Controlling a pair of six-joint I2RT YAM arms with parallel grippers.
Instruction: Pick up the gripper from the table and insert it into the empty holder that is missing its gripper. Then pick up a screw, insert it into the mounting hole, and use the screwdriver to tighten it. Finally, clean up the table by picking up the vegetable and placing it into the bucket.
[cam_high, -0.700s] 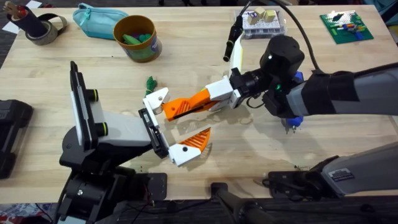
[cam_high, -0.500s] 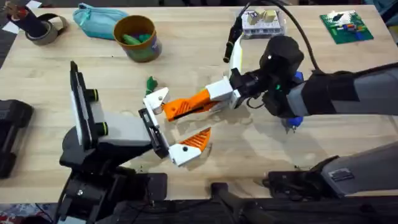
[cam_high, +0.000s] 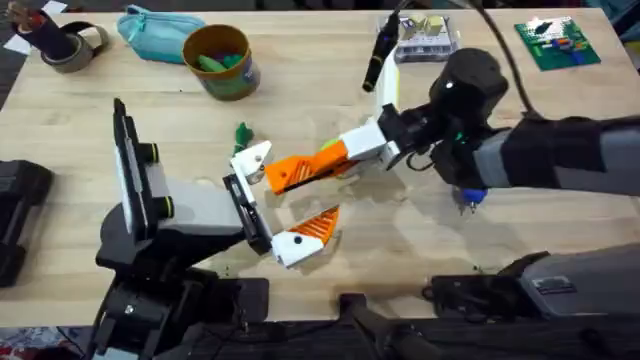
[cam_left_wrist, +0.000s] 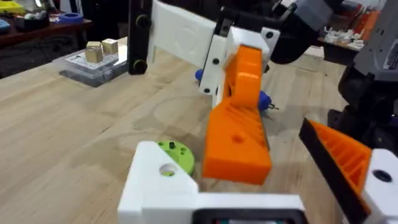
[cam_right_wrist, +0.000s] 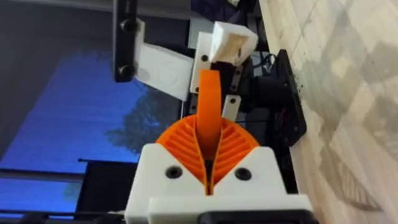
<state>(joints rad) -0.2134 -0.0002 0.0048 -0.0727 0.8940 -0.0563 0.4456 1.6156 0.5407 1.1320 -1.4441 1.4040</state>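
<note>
Overhead: on the worktop (cam_high: 330, 100), the bucket (cam_high: 221, 60) stands toward eleven o'clock and holds green vegetable pieces (cam_high: 212, 63). A teal pouch (cam_high: 152, 32) lies just beside it at nine o'clock, and a tape roll (cam_high: 62, 43) sits farther out the same way. A clear plastic box (cam_high: 424, 38) of small parts rests at one o'clock, with a green board (cam_high: 555, 42) at two o'clock. The right end effector (cam_high: 330, 163) reaches to the centre, its pads closed on the gripper (cam_high: 296, 172), whose tip meets the holder (cam_high: 251, 158). The left end effector (cam_high: 275, 200) stands spread wide: the bare holder is one finger and a white bracket with a ribbed orange wedge (cam_high: 306, 233) is the other. A small green vegetable (cam_high: 242, 133) lies on the wood just beyond the holder. The blue screwdriver (cam_high: 470, 196) peeks out beneath the right arm.

Left wrist: the gripper (cam_left_wrist: 239, 121) hangs just above the holder (cam_left_wrist: 165, 180), beside its dark hole; the plastic box (cam_left_wrist: 94, 61) sits far off.

Right wrist: the ribbed pads (cam_right_wrist: 231, 146) pinch the gripper (cam_right_wrist: 209, 111) edge-on, pointing at the holder (cam_right_wrist: 231, 42).
</note>
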